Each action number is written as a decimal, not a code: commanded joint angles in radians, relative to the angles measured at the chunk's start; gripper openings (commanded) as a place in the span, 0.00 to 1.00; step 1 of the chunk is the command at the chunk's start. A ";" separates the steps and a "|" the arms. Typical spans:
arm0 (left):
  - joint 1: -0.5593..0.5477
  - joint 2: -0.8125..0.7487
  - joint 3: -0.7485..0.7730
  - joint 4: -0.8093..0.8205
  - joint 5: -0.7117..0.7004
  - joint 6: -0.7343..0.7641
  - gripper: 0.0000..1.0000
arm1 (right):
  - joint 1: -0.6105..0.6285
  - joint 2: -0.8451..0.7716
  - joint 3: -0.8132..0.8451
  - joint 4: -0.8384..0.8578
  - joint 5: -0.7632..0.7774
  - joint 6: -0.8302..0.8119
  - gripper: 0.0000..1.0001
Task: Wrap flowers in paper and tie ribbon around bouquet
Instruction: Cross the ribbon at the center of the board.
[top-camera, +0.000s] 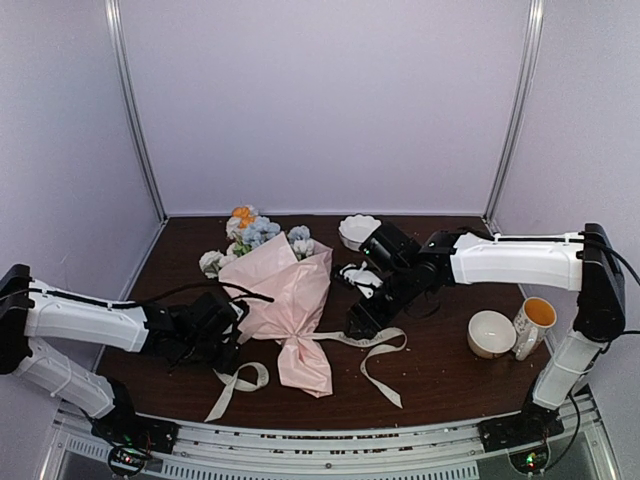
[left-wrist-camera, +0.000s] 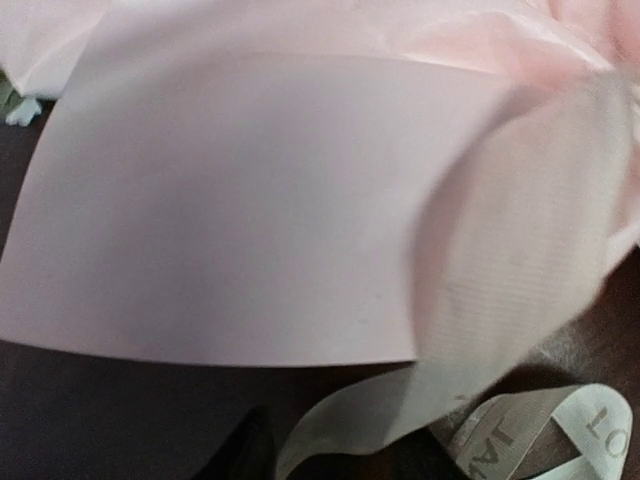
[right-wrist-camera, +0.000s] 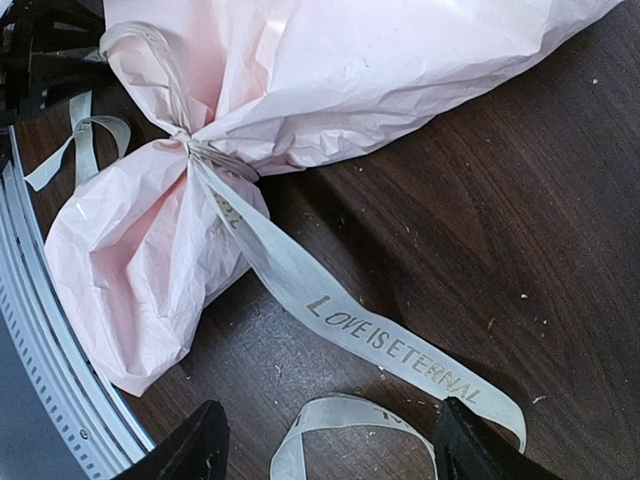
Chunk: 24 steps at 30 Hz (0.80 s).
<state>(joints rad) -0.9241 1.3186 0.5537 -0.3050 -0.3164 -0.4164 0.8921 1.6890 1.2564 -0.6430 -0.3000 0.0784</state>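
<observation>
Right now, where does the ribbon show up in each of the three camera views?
Top external: the ribbon lies bottom centre, trailing left and right from the cinch in the pink paper.
Left wrist: right side, blurred and close to the lens, with a printed loop at bottom right.
Right wrist: from the knot at upper left, running diagonally to bottom right.
Shared landmark: the pink paper, seen in all three.

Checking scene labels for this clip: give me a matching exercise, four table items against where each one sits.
Things:
1 flowers
2 ribbon
3 mug
4 scalloped dish

Places:
A beside the bowl, at right
B wound round the paper at its narrow part
C near the back wall
D poking from the paper's far end

Pairs: 1-D, 2-B, 3-A, 4-C
</observation>
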 joint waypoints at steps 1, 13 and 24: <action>0.015 -0.012 0.006 0.084 -0.062 0.005 0.27 | 0.006 -0.037 -0.009 0.020 -0.021 0.004 0.71; 0.010 -0.349 -0.139 0.262 0.159 0.109 0.00 | 0.006 -0.083 -0.021 0.055 -0.079 -0.016 0.70; -0.004 -0.270 -0.048 0.587 0.401 0.188 0.00 | 0.015 -0.141 -0.060 0.386 -0.392 0.087 0.67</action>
<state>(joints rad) -0.9234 0.9623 0.4503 0.0391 -0.0830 -0.2630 0.8928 1.5810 1.2156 -0.4568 -0.5392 0.1047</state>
